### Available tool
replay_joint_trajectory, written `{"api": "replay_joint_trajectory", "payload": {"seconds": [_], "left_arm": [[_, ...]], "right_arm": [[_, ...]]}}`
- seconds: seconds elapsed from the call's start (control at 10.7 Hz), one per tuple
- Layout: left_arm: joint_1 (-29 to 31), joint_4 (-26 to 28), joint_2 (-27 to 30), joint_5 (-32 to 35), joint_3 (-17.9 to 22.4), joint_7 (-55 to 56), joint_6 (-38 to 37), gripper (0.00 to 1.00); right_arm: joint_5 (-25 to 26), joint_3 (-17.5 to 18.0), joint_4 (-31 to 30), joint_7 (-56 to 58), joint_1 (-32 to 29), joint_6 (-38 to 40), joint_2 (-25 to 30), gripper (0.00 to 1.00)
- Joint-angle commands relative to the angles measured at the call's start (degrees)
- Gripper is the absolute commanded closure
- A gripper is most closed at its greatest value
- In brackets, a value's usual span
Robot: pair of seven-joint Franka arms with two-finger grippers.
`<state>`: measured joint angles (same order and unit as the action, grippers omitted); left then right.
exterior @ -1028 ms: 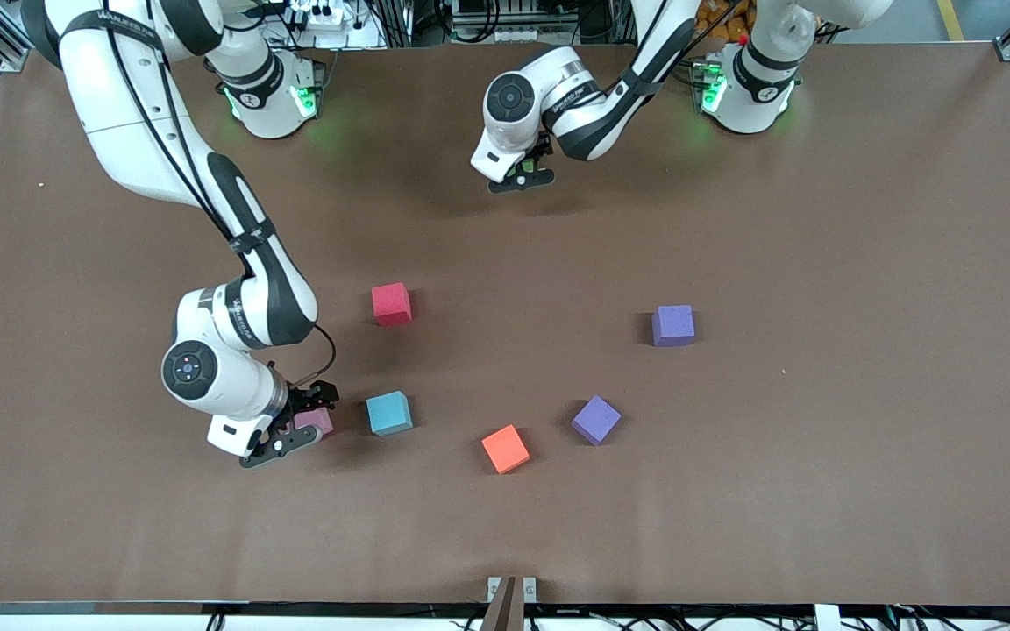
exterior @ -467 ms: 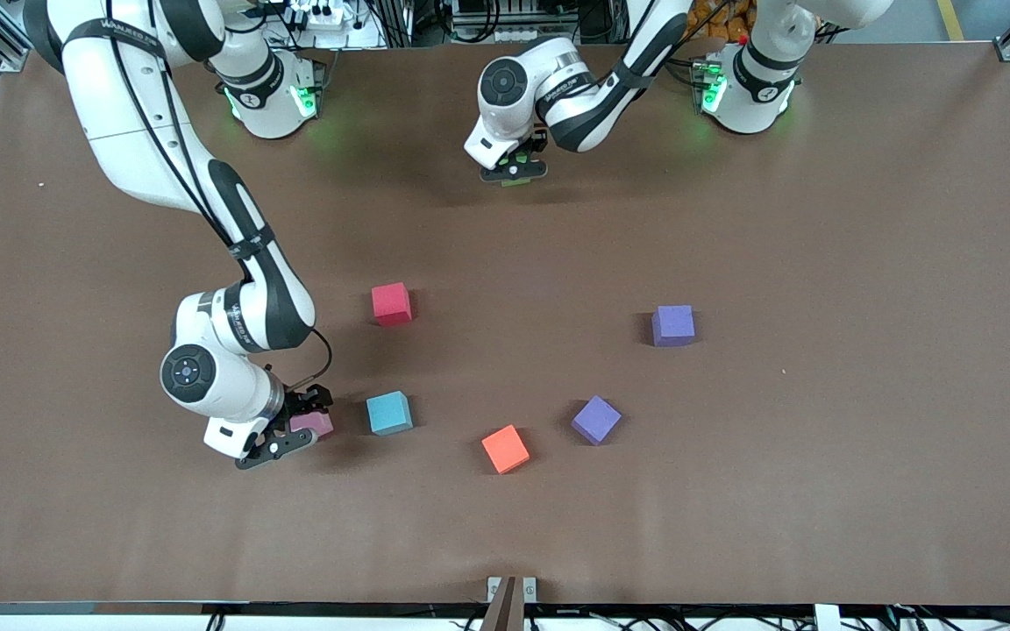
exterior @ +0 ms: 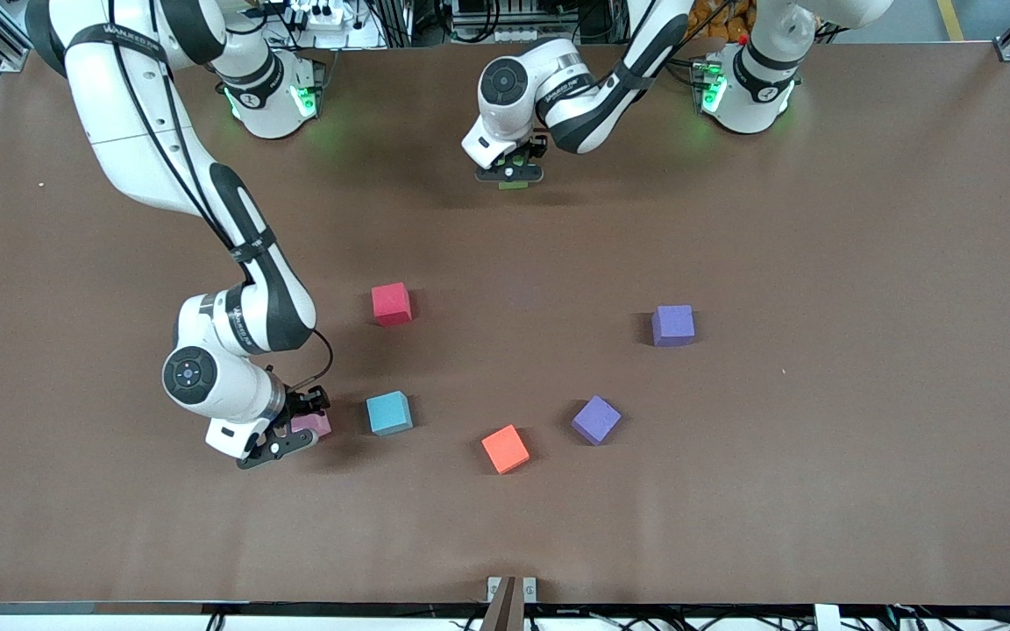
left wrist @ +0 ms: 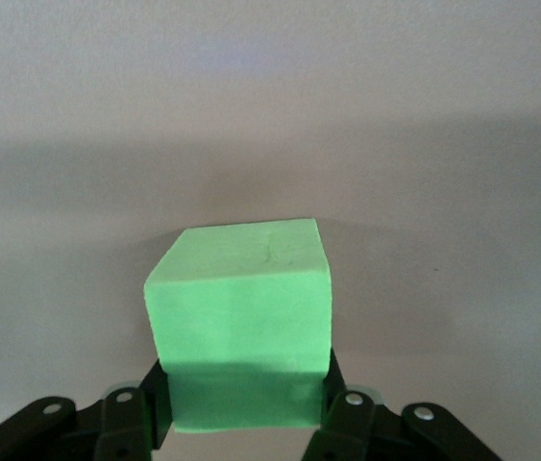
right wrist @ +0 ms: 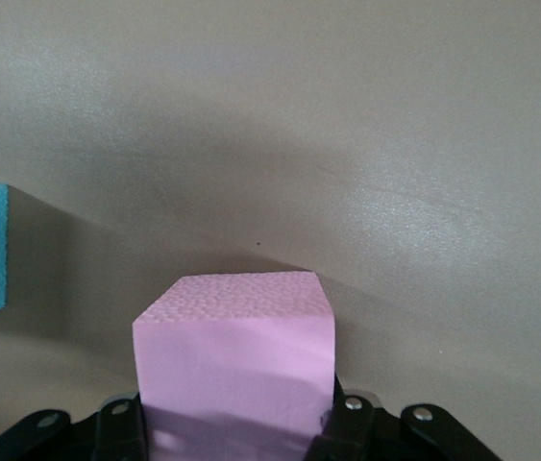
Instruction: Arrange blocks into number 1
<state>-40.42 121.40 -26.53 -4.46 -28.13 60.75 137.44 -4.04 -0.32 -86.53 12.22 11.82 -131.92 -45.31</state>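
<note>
Blocks are scattered across the brown table (exterior: 821, 482), and we already hold two of them. Our right gripper (exterior: 295, 431), at the lower left of the front view, has its fingers pressed against two opposite sides of the pink block (exterior: 314, 423), with the table close below; the wrist view shows the pink block (right wrist: 235, 360) seated squarely between the pads. Our left gripper (exterior: 512, 171), at the upper middle of the frame near the bases, is clamped the same way on the green block (left wrist: 241, 327), of which only a sliver shows in the front view.

Loose blocks lie on the table: the light blue block (exterior: 388, 413) just beside the pink one, the red block (exterior: 391, 303) above it in the frame, the orange block (exterior: 505, 449) at lower centre, one purple block (exterior: 595, 420) beside the orange, and another purple block (exterior: 672, 325) toward the centre right.

We judge these cubes to be light, foam-like and slightly yielding, with a matte, grippy surface, so slipping seems unlikely. We would take each one by two flat parallel faces, centred, since a corner grip could twist it out of square.
</note>
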Motion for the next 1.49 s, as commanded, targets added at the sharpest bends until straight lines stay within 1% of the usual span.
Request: {"api": "replay_joint_trajectory", "payload": {"seconds": [0.0, 0.09, 0.19, 0.28, 0.37, 0.56, 0.65, 0.75, 0.93, 1.12, 1.21, 1.4], "left_arm": [[0.25, 0.33, 0.69, 2.43, -0.09, -0.63, 0.38, 0.4], [0.6, 0.24, 0.69, 2.52, -0.09, -0.63, 0.38, 0.37], [0.78, 0.06, 0.6, 2.53, -0.09, -0.63, 0.38, 0.25], [0.87, 0.06, 0.6, 2.53, 0.26, -0.54, 0.38, 0.0], [0.96, -0.02, 0.69, 2.53, 0.26, -0.11, 0.38, 0.0], [1.92, -0.72, 1.65, 2.53, 0.35, 0.42, 0.29, 0.0], [2.36, -1.77, 2.61, 2.44, 0.35, 1.12, -0.23, 0.0], [4.02, -2.22, 4.54, 2.44, 0.44, 1.91, -1.11, 0.0], [8.32, -2.75, 9.63, 2.44, 1.22, 2.01, -2.87, 0.0], [14.55, -3.97, 14.2, 2.53, 2.1, 0.87, -4.62, 0.0], [17.28, -4.59, 15.96, 2.79, 2.72, 0.17, -6.29, 0.0], [22.99, -5.82, 18.34, 3.05, 5.44, -6.39, -6.57, 0.0]], "right_arm": [[-1.15, -0.56, 0.48, -2.8, 0.66, 0.08, 0.39, 0.49], [-1.15, -0.56, 0.48, -3.69, 0.92, 0.09, 0.74, 0.5], [-1.15, -0.65, 0.57, -3.7, 1.01, 0.09, 0.92, 0.5], [-1.15, -1.34, 0.48, -3.78, 1.45, 0.09, 1.62, 0.5], [-1.15, -1.7, 0.39, -4.31, 1.97, 0.17, 2.5, 0.5], [-1.15, -1.7, -0.48, -9.38, 2.5, 0.52, 5.04, 0.5], [-1.15, -1.79, -1.88, -10.28, 2.85, 0.44, 6.62, 0.5], [-1.06, -1.79, -3.28, -11.51, 2.86, 0.52, 8.29, 0.5], [-1.06, -1.79, -7.76, -13.96, 3.29, 0.52, 12.68, 0.5], [-1.06, -1.79, -12.16, -17.74, 4.52, 0.79, 16.81, 0.5], [-1.06, -1.79, -13.92, -20.45, 6.01, 1.66, 18.31, 0.5], [-1.06, -1.79, -16.73, -29.75, 12.32, 2.89, 20.25, 0.5]]}}
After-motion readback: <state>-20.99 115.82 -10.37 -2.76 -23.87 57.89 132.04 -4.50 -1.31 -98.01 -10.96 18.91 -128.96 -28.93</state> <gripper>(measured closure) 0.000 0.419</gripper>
